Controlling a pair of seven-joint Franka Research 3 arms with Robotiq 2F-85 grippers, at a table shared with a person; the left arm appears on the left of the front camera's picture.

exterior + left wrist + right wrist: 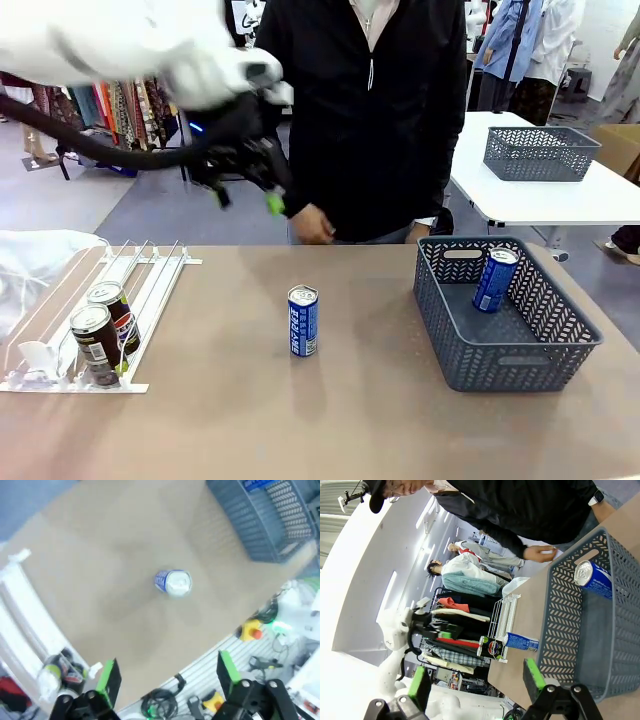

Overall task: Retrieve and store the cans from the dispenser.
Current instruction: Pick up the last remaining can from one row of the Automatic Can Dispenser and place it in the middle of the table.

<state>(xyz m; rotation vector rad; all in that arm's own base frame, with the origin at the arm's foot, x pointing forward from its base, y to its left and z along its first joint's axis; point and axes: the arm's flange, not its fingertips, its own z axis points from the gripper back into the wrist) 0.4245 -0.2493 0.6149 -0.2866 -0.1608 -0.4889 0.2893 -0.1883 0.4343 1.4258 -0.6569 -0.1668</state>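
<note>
Left claw (pixel 167 677) and right claw (pixel 476 680) apart; Pepsi logo on dark can (pixel 120 318) in dispenser (pixel 160 275)

The table can (pixel 303 321) is blue with white lettering and a silver top, and so is the basket can (pixel 495 281). The basket (pixel 520 362) is grey herringbone mesh. The dispenser (pixel 160 280) is white and holds two dark cans (pixel 97 340), brown-black. The table (pixel 300 430) is tan.
</note>
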